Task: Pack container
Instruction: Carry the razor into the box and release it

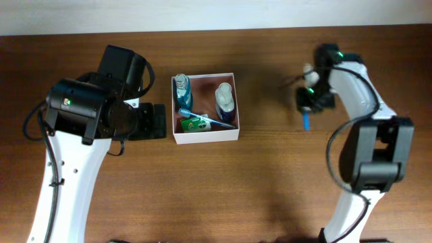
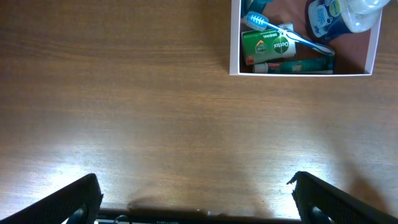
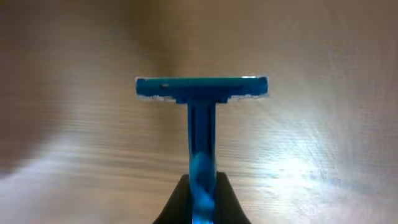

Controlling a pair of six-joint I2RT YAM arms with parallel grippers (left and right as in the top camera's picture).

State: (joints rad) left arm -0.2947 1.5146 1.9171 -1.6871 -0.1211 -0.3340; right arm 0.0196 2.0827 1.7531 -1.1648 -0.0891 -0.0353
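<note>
Overhead: container point(image 1: 204, 138) holds bottles point(image 1: 226, 100) and toothbrush point(image 1: 202, 119); right gripper point(image 1: 308, 106) pinches razor point(image 1: 306, 122) well apart, unpacked; left gripper point(image 2: 196, 186) spread, empty.

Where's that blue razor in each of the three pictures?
Overhead: blue razor right of the white box, at the right gripper tip.
Left wrist: not in it.
Right wrist: dead centre, handle pinched at the bottom edge.
Shared landmark: the brown wooden table.
</note>
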